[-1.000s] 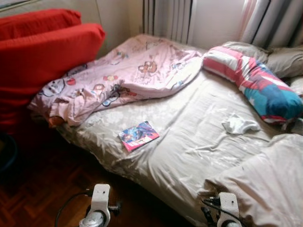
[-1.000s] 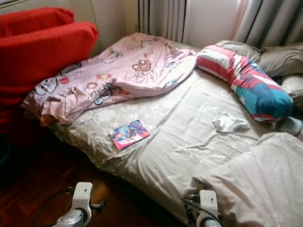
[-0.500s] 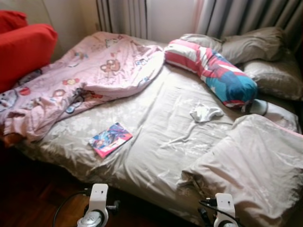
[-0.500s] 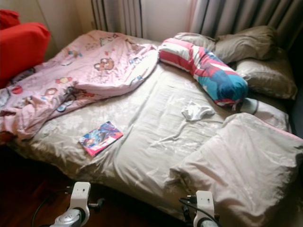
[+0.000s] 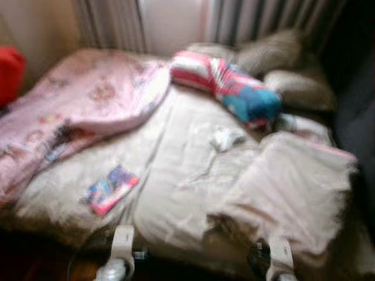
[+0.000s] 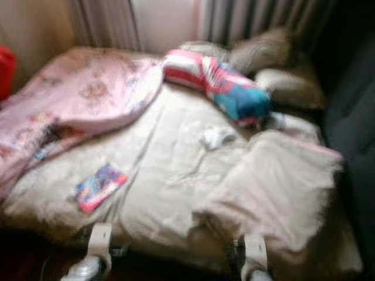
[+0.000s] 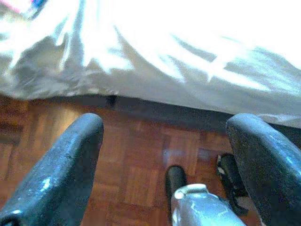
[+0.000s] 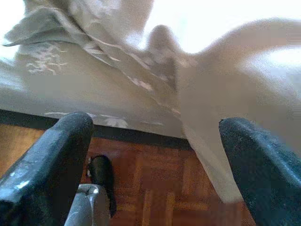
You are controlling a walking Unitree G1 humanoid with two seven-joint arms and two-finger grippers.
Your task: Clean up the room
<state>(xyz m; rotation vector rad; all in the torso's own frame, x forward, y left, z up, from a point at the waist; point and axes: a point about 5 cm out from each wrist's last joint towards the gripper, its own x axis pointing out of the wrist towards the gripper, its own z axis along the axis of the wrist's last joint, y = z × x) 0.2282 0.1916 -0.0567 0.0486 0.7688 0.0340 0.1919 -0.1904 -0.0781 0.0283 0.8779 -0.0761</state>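
The picture is blurred. A beige bed (image 5: 176, 193) lies before me. On it are a small colourful book (image 5: 110, 189) near the front left and a crumpled white cloth (image 5: 225, 138) in the middle. A pink patterned duvet (image 5: 76, 111) is bunched on the left. A striped red, white and blue bolster (image 5: 231, 88) lies at the back. My left gripper (image 7: 162, 165) hangs open over the wooden floor by the bed's edge. My right gripper (image 8: 155, 165) is open too, just below a hanging beige blanket (image 8: 225, 117).
Beige pillows (image 5: 281, 70) lie at the head of the bed by grey curtains (image 5: 258, 20). A folded beige blanket (image 5: 287, 193) covers the front right corner. A red sofa edge (image 5: 9, 73) is at far left. Dark parquet floor (image 7: 136, 160) runs under my arms.
The camera has swung to the right, so the red sofa has slid almost out of view and the picture has blurred. Nothing on the bed has moved. Both arms have moved along with the camera.
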